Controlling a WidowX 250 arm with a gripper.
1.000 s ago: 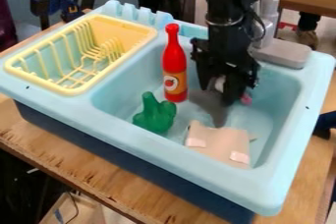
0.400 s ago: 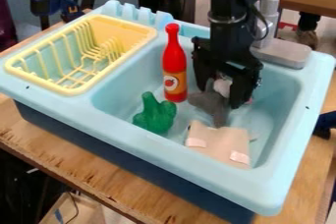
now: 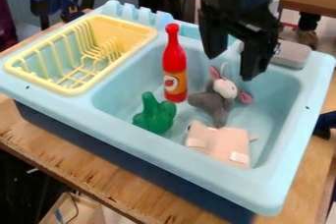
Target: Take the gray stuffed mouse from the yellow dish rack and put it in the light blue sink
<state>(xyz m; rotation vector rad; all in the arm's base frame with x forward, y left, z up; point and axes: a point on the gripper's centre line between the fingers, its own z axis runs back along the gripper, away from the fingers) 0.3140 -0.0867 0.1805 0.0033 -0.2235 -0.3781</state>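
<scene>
At upper right, open jaws hang above the plush mouse [image 3: 212, 102]; a crooked descent could topple the ketchup bottle [image 3: 174, 61].

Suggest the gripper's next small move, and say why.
I'd probably raise the gripper a little, straight up, before any sideways travel. Its fingers are apart with nothing gripped, the mouse rests in the sink below, and the bottle stands upright nearby, so a sideways move at this height might knock it.
</scene>
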